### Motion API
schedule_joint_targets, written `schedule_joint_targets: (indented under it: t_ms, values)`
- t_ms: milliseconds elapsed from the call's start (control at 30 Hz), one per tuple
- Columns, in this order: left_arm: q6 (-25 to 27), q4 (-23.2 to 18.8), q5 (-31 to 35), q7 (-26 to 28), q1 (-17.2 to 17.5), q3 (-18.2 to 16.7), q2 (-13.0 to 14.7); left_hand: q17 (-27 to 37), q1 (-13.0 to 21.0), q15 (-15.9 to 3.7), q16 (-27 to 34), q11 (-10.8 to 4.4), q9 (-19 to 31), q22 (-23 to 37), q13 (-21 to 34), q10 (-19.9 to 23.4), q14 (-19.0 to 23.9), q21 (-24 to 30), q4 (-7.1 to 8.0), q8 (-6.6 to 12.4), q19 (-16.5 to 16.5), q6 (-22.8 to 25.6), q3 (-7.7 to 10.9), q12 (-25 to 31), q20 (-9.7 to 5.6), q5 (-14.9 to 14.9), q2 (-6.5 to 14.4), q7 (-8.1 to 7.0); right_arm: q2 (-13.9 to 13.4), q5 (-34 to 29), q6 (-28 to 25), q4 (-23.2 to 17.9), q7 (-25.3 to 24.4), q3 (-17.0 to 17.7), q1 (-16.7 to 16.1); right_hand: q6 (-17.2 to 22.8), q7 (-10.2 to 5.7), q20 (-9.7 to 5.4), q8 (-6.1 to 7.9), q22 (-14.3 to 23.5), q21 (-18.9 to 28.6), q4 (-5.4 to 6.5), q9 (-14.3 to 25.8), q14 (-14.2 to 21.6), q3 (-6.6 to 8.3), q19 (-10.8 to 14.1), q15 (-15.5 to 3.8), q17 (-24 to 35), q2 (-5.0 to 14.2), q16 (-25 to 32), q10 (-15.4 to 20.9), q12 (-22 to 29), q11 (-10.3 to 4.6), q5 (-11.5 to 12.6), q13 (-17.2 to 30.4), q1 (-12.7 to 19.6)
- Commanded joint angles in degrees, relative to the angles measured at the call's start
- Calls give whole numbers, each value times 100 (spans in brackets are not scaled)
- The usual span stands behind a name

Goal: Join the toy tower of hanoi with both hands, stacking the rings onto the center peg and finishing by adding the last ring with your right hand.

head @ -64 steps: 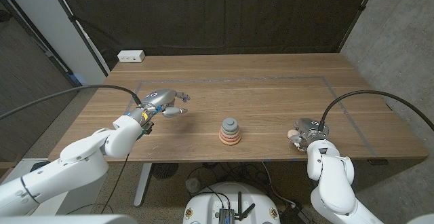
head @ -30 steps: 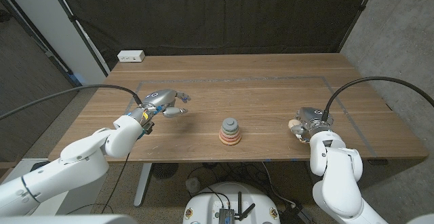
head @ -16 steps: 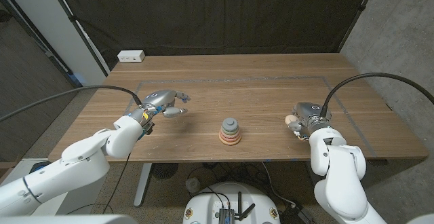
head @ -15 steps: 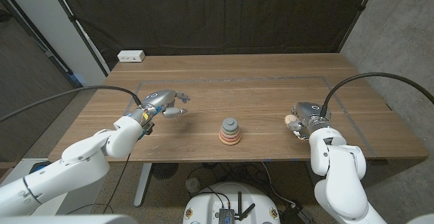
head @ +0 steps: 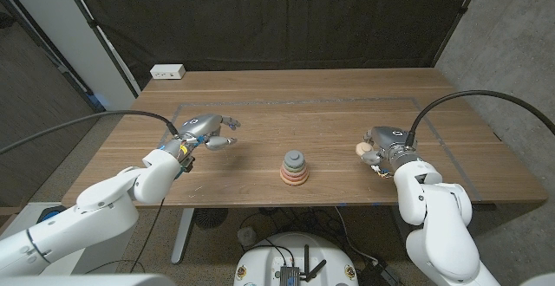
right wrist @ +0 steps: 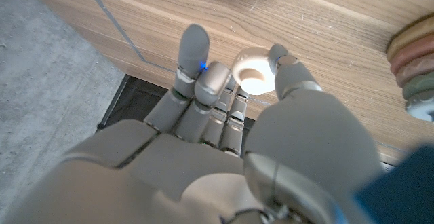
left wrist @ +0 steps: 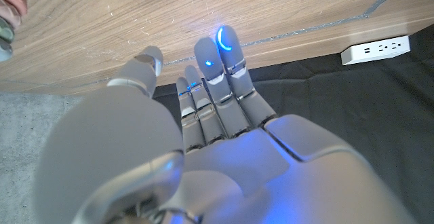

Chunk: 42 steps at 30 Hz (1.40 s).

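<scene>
One cream ring (right wrist: 255,74) is pinched in your right hand (head: 382,146), off to the right of the ring stack (head: 294,168) at table (head: 329,113) center. Your left hand (head: 208,133) holds nothing, fingers apart, well left of the stack.

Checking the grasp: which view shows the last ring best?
The right wrist view: the pale ring sits pinched at the right robot hand fingertips, its hole visible. The head view gives only a small pale spot beside that hand.
</scene>
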Motion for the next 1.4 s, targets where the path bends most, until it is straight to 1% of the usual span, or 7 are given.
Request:
schedule_joint_targets:
  t_ms: [33, 367, 500, 567, 767, 1100, 1400]
  values:
    - [9, 55, 63, 162, 66, -43, -96, 21, 24, -482, -15, -25, 23, 20, 32, -39, -35, 7, -8, -21, -66, -20, 44, -38, -797, 34, -2, -8, -287, 967, 300, -195, -419, 206, -73, 171, -100, -131, 18, 14, 1, 120, -1, 35, 185, 70, 5, 4, 184, 54, 242, -13, -190, 22, 34, 84]
    - [92, -21, 89, 172, 207, -134, -103, 22, 22, -485, -14, -40, 27, 25, 29, -11, -37, 15, -1, -16, -91, -9, 43, -32, -790, 36, -4, -17, -682, 1234, 418, -280, -496, 65, 120, 178, -85, -130, 13, 9, -7, 114, -12, 24, 210, 80, 6, -10, 192, 74, 260, -25, -178, 18, 66, 96]
    - [158, -60, 86, 224, 301, -205, -157, 19, 21, -485, -18, -56, 28, 25, 34, -43, -44, 16, 0, -14, -101, -5, 43, -43, -790, 37, -6, -13, -834, 1348, 513, -306, -511, -5, 234, 188, -80, -130, 15, 16, -1, 113, -16, 19, 216, 92, 6, -14, 190, 78, 257, -33, -184, 15, 75, 97]
    - [120, -61, 79, 256, 335, -231, -176, 28, 20, -485, -9, -35, 28, 25, 32, -40, -36, 17, 1, -17, -106, -14, 43, -43, -790, 38, -7, -22, -893, 1410, 555, -312, -533, -46, 286, 189, -83, -130, 14, 16, -2, 113, -17, 25, 218, 92, 6, -9, 190, 88, 254, -38, -181, 15, 76, 96]
    - [90, -85, 130, 271, 359, -219, -206, 9, 13, -485, -32, -47, 30, 24, 28, -74, -60, 22, 6, -26, -111, -39, 43, -58, -787, 40, -10, -29, -1021, 1542, 661, -319, -648, -215, 428, 209, -89, -130, 19, 6, -13, 113, -22, 20, 226, 86, 6, -13, 188, 97, 263, -44, -179, 12, 87, 95]
    - [65, -147, 183, 223, 478, -302, -197, 0, 1, -486, -42, -46, 31, 22, 27, -78, -67, 25, 11, -24, -115, -39, 42, -58, -785, 42, -10, -35, -1238, 1596, 749, -425, -641, -341, 572, 220, -105, -129, 20, 15, -9, 113, -30, 12, 238, 93, 6, -17, 183, 112, 283, -57, -188, 8, 92, 92]
    - [39, -149, 226, 179, 483, -314, -235, -1, -8, -486, -45, -43, 33, 21, 16, -80, -70, 28, 13, -25, -122, -46, 46, -63, -785, 44, -6, -39, -1248, 1654, 887, -369, -603, -572, 875, 232, -82, -129, 20, 16, -11, 119, -38, 30, 250, 95, 9, 4, 184, 154, 314, -65, -180, 6, 93, 82]
